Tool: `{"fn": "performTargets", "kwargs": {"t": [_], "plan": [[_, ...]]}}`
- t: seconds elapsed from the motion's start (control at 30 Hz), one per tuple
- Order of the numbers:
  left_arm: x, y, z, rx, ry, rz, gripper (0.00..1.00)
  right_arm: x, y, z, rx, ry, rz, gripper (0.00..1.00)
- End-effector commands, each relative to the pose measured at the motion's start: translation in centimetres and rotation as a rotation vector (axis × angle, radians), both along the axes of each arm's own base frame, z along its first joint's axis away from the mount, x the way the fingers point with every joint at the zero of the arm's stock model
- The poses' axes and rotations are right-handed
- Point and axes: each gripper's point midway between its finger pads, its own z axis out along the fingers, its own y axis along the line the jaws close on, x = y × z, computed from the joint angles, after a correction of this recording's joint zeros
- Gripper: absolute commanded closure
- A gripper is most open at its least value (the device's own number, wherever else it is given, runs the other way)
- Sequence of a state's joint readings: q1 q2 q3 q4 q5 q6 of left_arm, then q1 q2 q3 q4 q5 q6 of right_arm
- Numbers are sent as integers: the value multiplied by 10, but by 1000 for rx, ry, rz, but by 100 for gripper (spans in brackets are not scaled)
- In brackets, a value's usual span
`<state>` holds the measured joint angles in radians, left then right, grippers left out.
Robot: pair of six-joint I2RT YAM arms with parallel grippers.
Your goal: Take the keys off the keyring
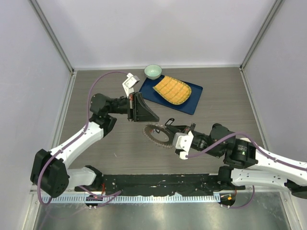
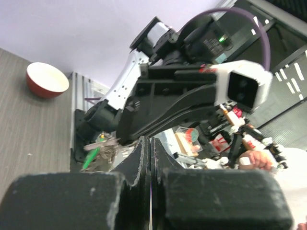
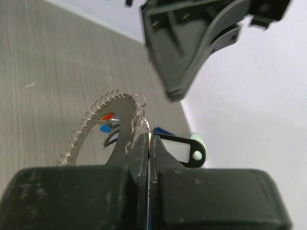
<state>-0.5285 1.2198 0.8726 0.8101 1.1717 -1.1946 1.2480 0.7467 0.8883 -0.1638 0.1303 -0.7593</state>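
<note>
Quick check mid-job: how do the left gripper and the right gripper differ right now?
The right gripper has its jaws shut on the edge of the keyring; the left gripper has its jaws shut on nothing. The right gripper sits mid-table, reaching in from the right; the left gripper hangs further back, near the blue mat, not touching the keyring. Shared: both have their jaws closed.

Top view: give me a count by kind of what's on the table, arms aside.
Bowl: 2
Blue mat: 1
Yellow woven pad: 1
Keyring: 1, its keys too small to count singly
Total: 5
</note>
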Motion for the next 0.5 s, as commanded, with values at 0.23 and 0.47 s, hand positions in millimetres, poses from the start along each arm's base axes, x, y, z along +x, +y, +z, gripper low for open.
{"fn": "performTargets", "kwargs": {"t": [0.23,0.47], "plan": [[-15,12,25,-87,50,-52,100,13,-12,7,-51,-93,-75,99],[35,14,-43,200,-185,287,63,17,-11,18,11,-26,-114,99]]}}
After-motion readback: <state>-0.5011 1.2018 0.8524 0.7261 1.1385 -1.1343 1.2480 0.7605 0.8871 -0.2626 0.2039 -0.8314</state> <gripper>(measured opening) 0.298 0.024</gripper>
